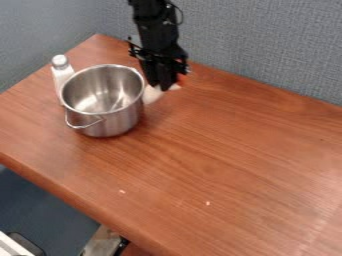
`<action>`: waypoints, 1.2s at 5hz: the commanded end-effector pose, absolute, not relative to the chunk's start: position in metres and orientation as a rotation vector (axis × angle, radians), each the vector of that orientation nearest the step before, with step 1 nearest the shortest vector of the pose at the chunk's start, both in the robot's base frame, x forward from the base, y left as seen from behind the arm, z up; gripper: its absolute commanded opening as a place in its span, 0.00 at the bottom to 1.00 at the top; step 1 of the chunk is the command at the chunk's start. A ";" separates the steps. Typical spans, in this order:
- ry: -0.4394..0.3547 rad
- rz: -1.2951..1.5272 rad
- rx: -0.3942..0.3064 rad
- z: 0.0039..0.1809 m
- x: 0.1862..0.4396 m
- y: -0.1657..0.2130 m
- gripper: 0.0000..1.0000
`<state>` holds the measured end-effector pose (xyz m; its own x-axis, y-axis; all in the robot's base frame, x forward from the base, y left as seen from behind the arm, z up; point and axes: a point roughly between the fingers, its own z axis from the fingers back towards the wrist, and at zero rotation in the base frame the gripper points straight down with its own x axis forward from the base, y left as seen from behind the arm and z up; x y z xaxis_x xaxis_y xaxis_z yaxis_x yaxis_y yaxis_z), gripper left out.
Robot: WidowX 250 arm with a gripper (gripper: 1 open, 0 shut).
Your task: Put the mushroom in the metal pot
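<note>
The mushroom (166,87) hangs in the air, pinched between the narrowed jaws of the gripper (162,84), with only a pale bit of it peeking out below the black fingers (its cap is mostly hidden). It sits just beside the far right rim of the pot (102,98), clear of the table (214,160). The pot stands upright and shiny, its thin wire handle at the near left. A small white bottle (58,69) stands behind the pot on its left, close against it.
</note>
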<state>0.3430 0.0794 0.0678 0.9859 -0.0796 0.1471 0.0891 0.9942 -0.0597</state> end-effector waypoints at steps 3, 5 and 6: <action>-0.185 -0.024 -0.057 0.051 0.357 0.113 0.00; -0.273 -0.104 -0.078 0.081 0.354 0.088 0.00; -0.363 -0.067 -0.083 0.119 0.347 0.067 1.00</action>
